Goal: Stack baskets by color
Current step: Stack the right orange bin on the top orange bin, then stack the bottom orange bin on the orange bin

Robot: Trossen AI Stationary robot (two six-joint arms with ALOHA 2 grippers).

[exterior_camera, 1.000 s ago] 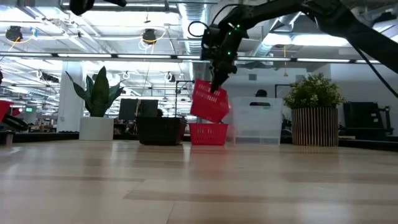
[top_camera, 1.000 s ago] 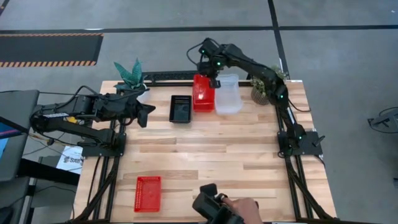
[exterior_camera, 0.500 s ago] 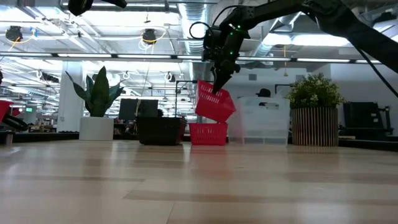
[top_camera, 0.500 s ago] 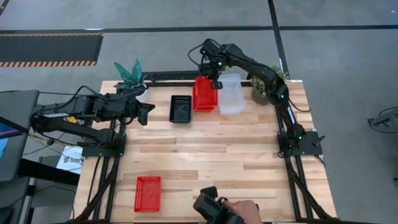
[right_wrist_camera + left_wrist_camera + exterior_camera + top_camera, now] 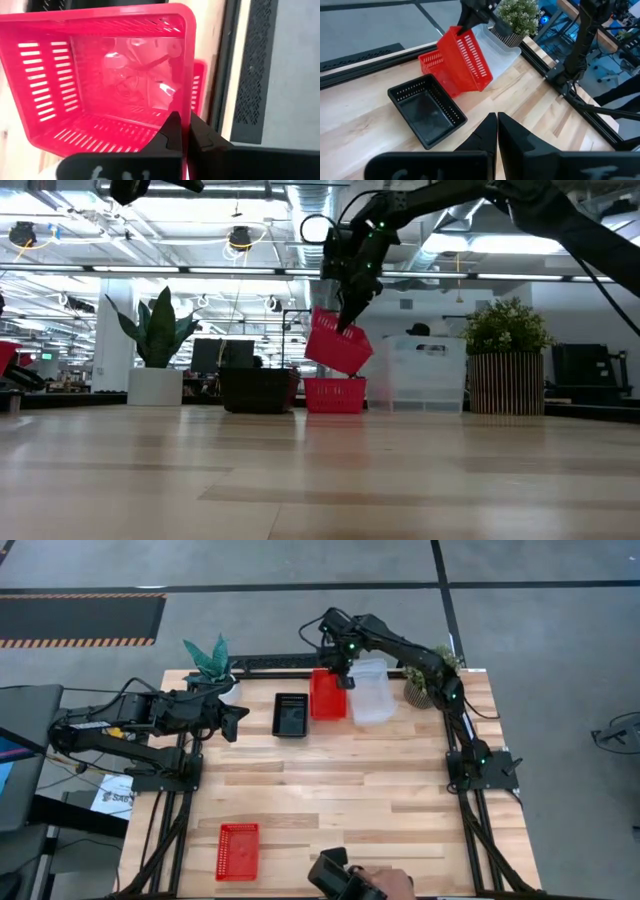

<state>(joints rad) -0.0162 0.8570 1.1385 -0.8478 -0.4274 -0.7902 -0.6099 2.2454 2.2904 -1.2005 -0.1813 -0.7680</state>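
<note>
My right gripper (image 5: pixel 342 678) is at the table's far edge, shut on a red mesh basket (image 5: pixel 338 346). That basket hangs tilted over a second red basket (image 5: pixel 334 395), which stands on the table. Left of them stands a black basket (image 5: pixel 291 715), and on their right stands a clear basket (image 5: pixel 369 692). Another red basket (image 5: pixel 238 850) lies near the table's near left corner. My left gripper (image 5: pixel 242 718) hovers shut at the table's left, touching nothing. My right gripper pinches the red basket's wall at the rim (image 5: pixel 186 100), close to a far corner, with one finger inside and one outside. The fingers come slanting down from above. The basket hangs tilted below them, its low end (image 5: pixel 318 360) just over the lower red basket; whether they touch I cannot tell.
A snake plant in a white pot (image 5: pixel 208 658) stands at the far left and a bushy plant in a slatted pot (image 5: pixel 420 686) at the far right. A person's hand with a dark device (image 5: pixel 350 885) is at the near edge. The table's middle is bare wood (image 5: pixel 330 780).
My right gripper has tipped a little over the red baskets. The held red basket has come a little toward the table's front and down, still tilted above the lower red basket. The person's hand at the near edge has drawn back a little.
</note>
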